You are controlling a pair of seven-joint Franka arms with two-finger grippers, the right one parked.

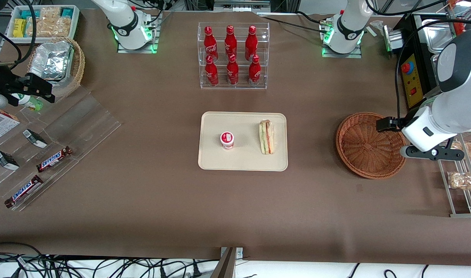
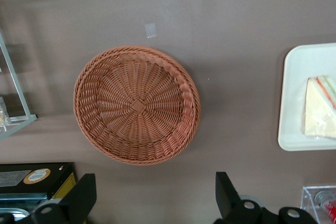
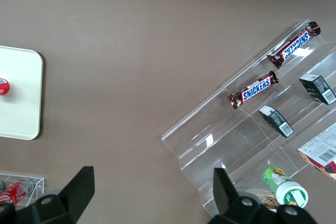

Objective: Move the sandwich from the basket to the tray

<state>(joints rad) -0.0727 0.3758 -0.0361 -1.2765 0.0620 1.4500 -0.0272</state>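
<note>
Sandwich (image 1: 266, 136): lies on the tray, at the tray's end toward the working arm, triangular faces sideways, red and green filling edge showing. No longer in the basket; the wrist view shows its pale bread face (image 2: 320, 109) on the tray's edge.
Tray (image 1: 212, 158): cream, flat, low rim, mid-table. Also carries 1 small red-and-white cup (image 1: 227, 139), well apart from the sandwich.
Basket (image 1: 368, 146): reddish-brown wicker, empty, toward the working arm's end of the table; nothing inside in either view (image 2: 137, 105).
Gripper (image 2: 155, 195): left arm's tool hangs above the basket's rim region, well apart from the tray. Fingers spread wide, nothing between them.
Task state: judged done, or as good as; sandwich sits inside the rim, tool released.
Handling, judged: light, soft bread, crushes easily. Clear wrap probably slick, so a hard pinch could squeeze filling out or let it slip.
Where to hold, judged: across the 2 flat bread faces near the thick middle, gentle closure; avoid the thin pointed tip and the loose wrap.
Risk, judged: low now; sandwich lies near the tray's rim, so any nudge could push it toward the edge.
Other: 6 red bottles in a clear rack (image 1: 233, 56), farther from the front camera than the tray.
</note>
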